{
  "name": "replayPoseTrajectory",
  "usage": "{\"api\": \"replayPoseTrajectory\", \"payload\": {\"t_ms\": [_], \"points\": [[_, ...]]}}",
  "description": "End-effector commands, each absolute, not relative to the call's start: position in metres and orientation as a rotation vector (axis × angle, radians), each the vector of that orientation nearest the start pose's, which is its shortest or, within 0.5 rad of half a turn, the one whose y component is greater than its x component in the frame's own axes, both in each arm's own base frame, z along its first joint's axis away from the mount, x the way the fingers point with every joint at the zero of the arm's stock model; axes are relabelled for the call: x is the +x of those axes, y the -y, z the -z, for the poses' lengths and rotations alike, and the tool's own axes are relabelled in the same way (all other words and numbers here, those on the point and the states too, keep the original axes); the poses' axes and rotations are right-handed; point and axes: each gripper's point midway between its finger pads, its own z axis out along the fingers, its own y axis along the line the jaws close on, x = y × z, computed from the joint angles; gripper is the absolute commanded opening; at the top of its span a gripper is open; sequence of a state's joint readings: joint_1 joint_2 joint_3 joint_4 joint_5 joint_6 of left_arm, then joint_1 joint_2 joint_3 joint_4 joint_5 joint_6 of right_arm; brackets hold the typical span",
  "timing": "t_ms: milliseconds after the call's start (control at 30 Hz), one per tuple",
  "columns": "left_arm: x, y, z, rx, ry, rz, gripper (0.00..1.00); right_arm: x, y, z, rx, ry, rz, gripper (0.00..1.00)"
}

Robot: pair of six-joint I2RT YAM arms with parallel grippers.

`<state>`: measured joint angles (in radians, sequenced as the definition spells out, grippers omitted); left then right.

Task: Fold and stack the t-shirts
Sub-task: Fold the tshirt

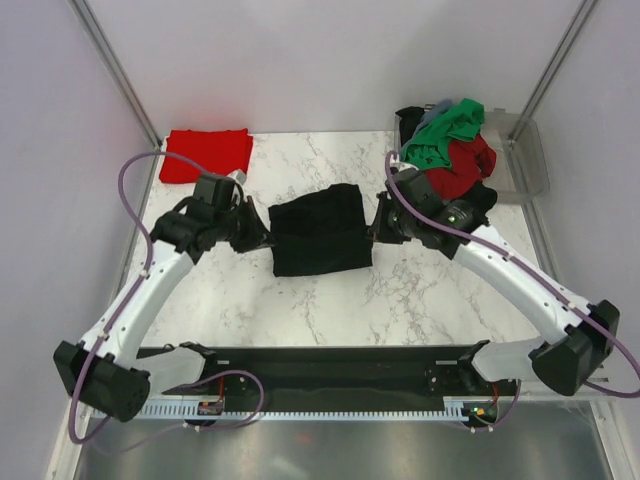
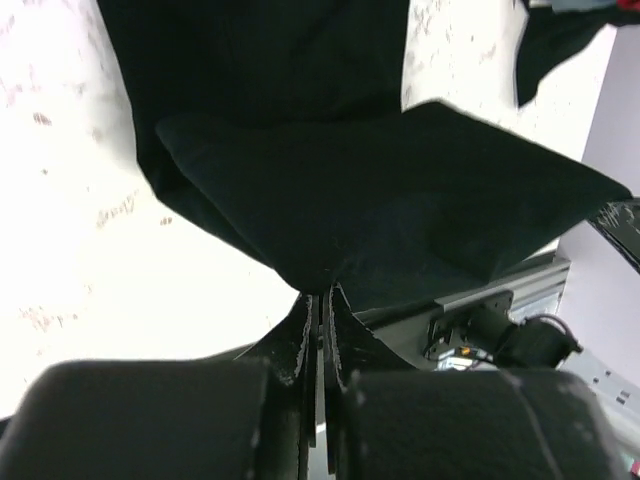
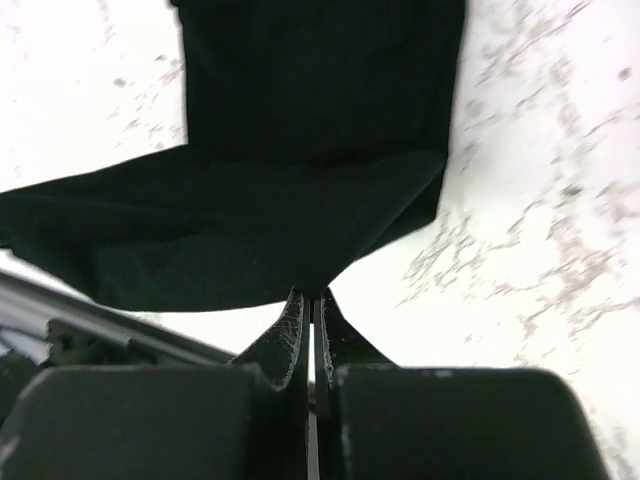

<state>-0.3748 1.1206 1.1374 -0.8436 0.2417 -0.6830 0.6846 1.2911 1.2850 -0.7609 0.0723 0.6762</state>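
While both arms reach inward over the bench (image 1: pixel 420 290), you see the black t-shirt (image 1: pixel 320 230) hanging partly folded above the table at the centre of the top view, between the two wrists.

Left end effector (image 2: pixel 320 296): jaws pinched together on the shirt's left edge. In the left wrist view the cloth rises in a tented fold from the tips.

Right end effector (image 3: pixel 313 295): jaws likewise closed, on the opposite edge, with a corner of black cloth drawn into the tips.

Note the folded red t-shirt (image 1: pixel 205 155), flat at the upper left of the top view, well apart from the black one.

Unfolded pile (image 1: pixel 450 150) at the upper right: green on top, red beneath, black and grey-blue showing at its edges. It sits in a clear tray (image 1: pixel 530 160), spilling over its edge.
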Motion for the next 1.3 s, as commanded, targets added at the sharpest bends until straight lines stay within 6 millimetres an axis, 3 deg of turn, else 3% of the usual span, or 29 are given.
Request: {"api": "replayPoseTrajectory", "payload": {"t_ms": [0, 33, 67, 133, 167, 333, 367, 433, 467, 533, 567, 633, 700, 733, 767, 800, 833, 867, 900, 933, 967, 1033, 1067, 1100, 1133, 1167, 1200, 1233, 1267], "points": [[0.277, 0.162, -0.230, -0.221, -2.466, 0.653, 0.02, 0.299, -0.212, -0.228, 0.015, -2.397, -0.449, 0.00], [0.285, 0.163, -0.236, -0.219, -2.454, 0.653, 0.02, 0.309, -0.214, -0.234, 0.018, -2.377, -0.462, 0.00], [0.293, 0.162, -0.237, -0.227, -2.452, 0.648, 0.02, 0.320, -0.212, -0.225, 0.007, -2.403, -0.453, 0.00], [0.308, 0.162, -0.225, -0.234, -2.485, 0.616, 0.02, 0.338, -0.213, -0.232, 0.006, -2.381, -0.457, 0.00], [0.318, 0.161, -0.228, -0.240, -2.475, 0.608, 0.02, 0.349, -0.212, -0.222, 0.011, -2.404, -0.437, 0.00], [0.356, 0.153, -0.209, -0.285, -2.524, 0.571, 0.02, 0.391, -0.222, -0.226, -0.030, -2.391, -0.447, 0.00], [0.363, 0.149, -0.206, -0.302, -2.528, 0.567, 0.02, 0.401, -0.221, -0.215, -0.021, -2.413, -0.430, 0.00], [0.374, 0.149, -0.203, -0.300, -2.537, 0.579, 0.02, 0.412, -0.226, -0.216, -0.034, -2.411, -0.457, 0.00], [0.383, 0.146, -0.190, -0.320, -2.567, 0.568, 0.02, 0.420, -0.225, -0.204, -0.025, -2.433, -0.447, 0.00], [0.394, 0.147, -0.187, -0.311, -2.573, 0.579, 0.02, 0.431, -0.228, -0.203, -0.028, -2.429, -0.455, 0.00], [0.402, 0.145, -0.172, -0.326, -2.605, 0.565, 0.02, 0.438, -0.228, -0.188, -0.023, -2.455, -0.445, 0.00], [0.414, 0.143, -0.166, -0.336, -2.612, 0.567, 0.02, 0.451, -0.231, -0.186, -0.019, -2.449, -0.458, 0.00], [0.427, 0.139, -0.144, -0.367, -2.654, 0.551, 0.02, 0.464, -0.232, -0.164, -0.009, -2.486, -0.450, 0.00], [0.440, 0.135, -0.147, -0.377, -2.633, 0.553, 0.02, 0.477, -0.235, -0.153, -0.003, -2.496, -0.449, 0.00], [0.447, 0.136, -0.126, -0.392, -2.679, 0.569, 0.03, 0.485, -0.234, -0.149, 0.011, -2.497, -0.449, 0.00], [0.463, 0.136, -0.134, -0.394, -2.651, 0.600, 0.05, 0.498, -0.236, -0.157, 0.020, -2.467, -0.461, 0.01], [0.472, 0.132, -0.131, -0.413, -2.646, 0.619, 0.08, 0.506, -0.238, -0.133, 0.038, -2.505, -0.449, 0.12], [0.476, 0.131, -0.123, -0.437, -2.676, 0.623, 0.22, 0.513, -0.238, -0.128, 0.047, -2.510, -0.447, 0.31], [0.482, 0.130, -0.103, -0.467, -2.721, 0.628, 0.36, 0.525, -0.240, -0.141, 0.054, -2.479, -0.456, 0.65], [0.499, 0.129, -0.114, -0.459, -2.685, 0.653, 0.49, 0.531, -0.238, -0.122, 0.072, -2.516, -0.434, 0.72], [0.499, 0.131, -0.115, -0.459, -2.705, 0.678, 0.68, 0.534, -0.237, -0.125, 0.083, -2.516, -0.433, 0.75], [0.514, 0.133, -0.131, -0.420, -2.673, 0.698, 0.82, 0.533, -0.237, -0.147, 0.087, -2.489, -0.453, 0.78], [0.514, 0.132, -0.138, -0.396, -2.664, 0.682, 0.83, 0.529, -0.237, -0.154, 0.082, -2.477, -0.460, 0.78], [0.514, 0.126, -0.145, -0.394, -2.653, 0.635, 0.84, 0.523, -0.233, -0.146, 0.082, -2.489, -0.449, 0.78], [0.509, 0.122, -0.158, -0.387, -2.630, 0.609, 0.84, 0.515, -0.229, -0.173, 0.073, -2.442, -0.454, 0.78], [0.505, 0.117, -0.164, -0.361, -2.617, 0.575, 0.84, 0.508, -0.224, -0.179, 0.072, -2.430, -0.443, 0.78], [0.508, 0.111, -0.171, -0.349, -2.581, 0.529, 0.84, 0.495, -0.216, -0.164, 0.077, -2.466, -0.411, 0.78], [0.495, 0.109, -0.151, -0.353, -2.622, 0.502, 0.84, 0.483, -0.211, -0.190, 0.071, -2.420, -0.427, 0.78], [0.487, 0.107, -0.171, -0.321, -2.570, 0.499, 0.83, 0.473, -0.208, -0.192, 0.070, -2.420, -0.429, 0.79]]}}
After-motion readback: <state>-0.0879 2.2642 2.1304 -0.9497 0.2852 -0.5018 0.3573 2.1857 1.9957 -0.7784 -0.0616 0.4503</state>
